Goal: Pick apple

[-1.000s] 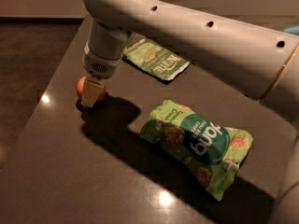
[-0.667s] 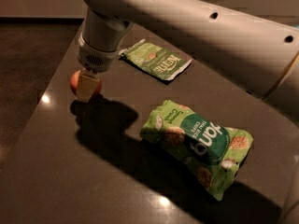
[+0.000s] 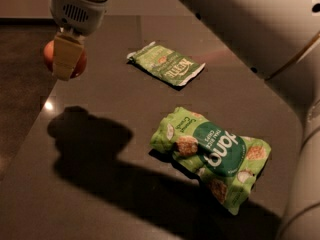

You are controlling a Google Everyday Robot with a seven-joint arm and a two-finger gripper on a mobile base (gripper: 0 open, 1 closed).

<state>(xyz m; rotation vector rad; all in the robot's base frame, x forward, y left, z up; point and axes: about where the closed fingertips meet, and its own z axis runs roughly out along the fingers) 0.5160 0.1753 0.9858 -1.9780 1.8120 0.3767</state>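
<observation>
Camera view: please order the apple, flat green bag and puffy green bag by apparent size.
1. puffy green bag, also nearest the camera.
2. flat green bag.
3. apple, held in the gripper, upper left.

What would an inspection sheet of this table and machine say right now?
Surface: dark table, glossy, with the arm's shadow across it.
Job's things: apple, red-orange, held in the air above the table's left edge, not touching the top.
Clutter: flat green packet near the far side; puffy green snack bag nearer the camera. They lie apart.
Claw: claw at top left, closed on the apple, one tan finger across its front.
Cables: nothing seen.
Surroundings: white arm fills the upper right; dark floor left of the table.
</observation>
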